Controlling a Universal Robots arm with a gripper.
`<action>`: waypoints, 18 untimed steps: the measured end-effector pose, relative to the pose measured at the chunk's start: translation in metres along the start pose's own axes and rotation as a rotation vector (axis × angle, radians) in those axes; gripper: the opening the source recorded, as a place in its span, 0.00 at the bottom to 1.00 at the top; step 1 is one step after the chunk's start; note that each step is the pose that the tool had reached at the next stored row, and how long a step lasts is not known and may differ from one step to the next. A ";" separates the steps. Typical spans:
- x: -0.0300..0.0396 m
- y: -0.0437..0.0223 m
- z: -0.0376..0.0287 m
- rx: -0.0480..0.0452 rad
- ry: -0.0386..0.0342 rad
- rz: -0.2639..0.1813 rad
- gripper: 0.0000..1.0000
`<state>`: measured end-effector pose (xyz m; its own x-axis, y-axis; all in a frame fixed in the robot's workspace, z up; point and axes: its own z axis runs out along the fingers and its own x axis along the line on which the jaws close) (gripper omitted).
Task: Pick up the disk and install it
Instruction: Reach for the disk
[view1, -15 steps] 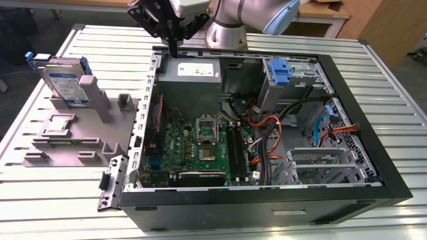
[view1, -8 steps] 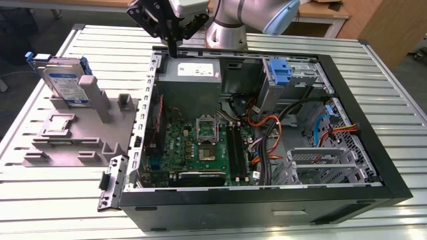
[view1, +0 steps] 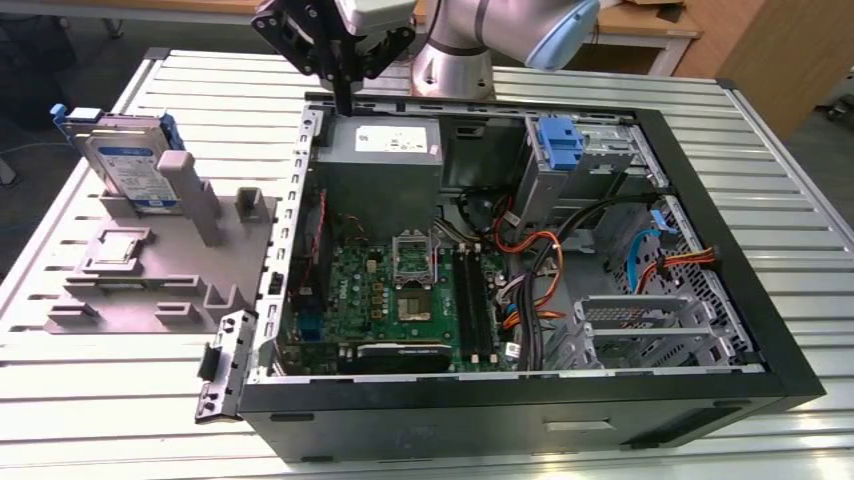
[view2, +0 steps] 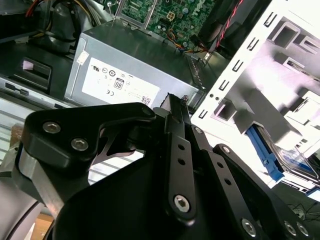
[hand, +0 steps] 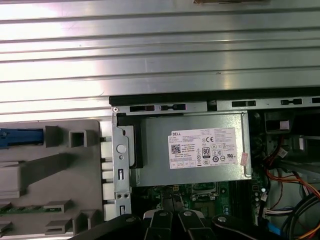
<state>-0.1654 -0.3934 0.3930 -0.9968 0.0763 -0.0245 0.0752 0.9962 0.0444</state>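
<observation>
The disk (view1: 130, 162) stands on edge in a grey fixture (view1: 147, 285) at the exterior view's left, silver with a white-and-blue label and blue rails. My gripper (view1: 344, 103) hangs shut and empty over the back left corner of the open computer case (view1: 790, 335), just above the power supply (view1: 387, 140) and well to the right of the disk. In the second wrist view the black gripper (view2: 172, 98) points at the power supply (view2: 125, 80), and the disk (view2: 296, 161) lies off to one side. The first wrist view shows a blue rail of the disk (hand: 20, 136).
Inside the case are the motherboard (view1: 400, 290), orange and black cables (view1: 534, 270), a metal drive cage (view1: 641, 325) and a tall blue bracket (view1: 562, 142). A small silver chip (view1: 118, 245) rests on the fixture. All of it sits on a ribbed metal table (view1: 107, 400).
</observation>
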 end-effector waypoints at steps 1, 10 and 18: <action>0.0001 0.0000 0.0000 -0.0001 0.0000 0.000 0.10; 0.0027 -0.0002 0.0005 0.0001 0.0002 0.000 0.10; 0.0049 -0.0004 0.0013 0.0000 0.0006 0.000 0.10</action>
<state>-0.1703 -0.3934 0.3916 -0.9968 0.0764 -0.0239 0.0753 0.9962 0.0443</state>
